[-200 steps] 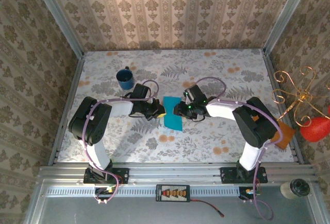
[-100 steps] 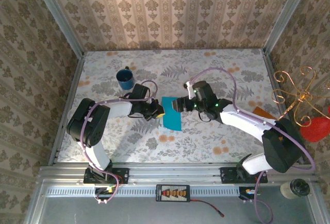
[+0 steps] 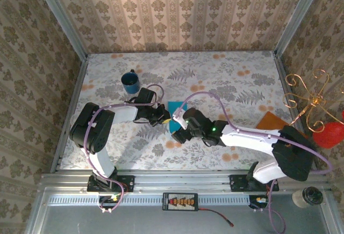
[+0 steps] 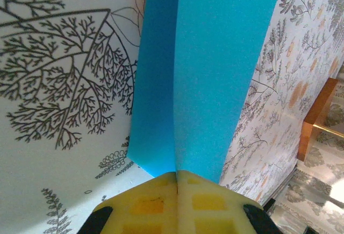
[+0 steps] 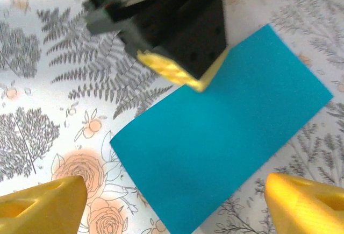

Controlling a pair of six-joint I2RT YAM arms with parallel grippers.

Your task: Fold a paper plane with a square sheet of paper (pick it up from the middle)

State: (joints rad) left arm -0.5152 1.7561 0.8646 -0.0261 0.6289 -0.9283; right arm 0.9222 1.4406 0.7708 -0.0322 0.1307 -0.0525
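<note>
From where I stand, the paper (image 5: 226, 132) lies on the table (image 3: 231, 78) near the middle, between the two arms, and it is folded into a long rectangle. The left gripper (image 4: 177, 179) has its yellow pads pressed together on one edge of the paper, I think to pin it so that it cannot slide. The right gripper (image 5: 177, 199) hangs just above the paper with its fingers wide apart, holding nothing. It seems ready to go down for the next fold. The mug (image 3: 129, 81) stands well apart, out of the way
</note>
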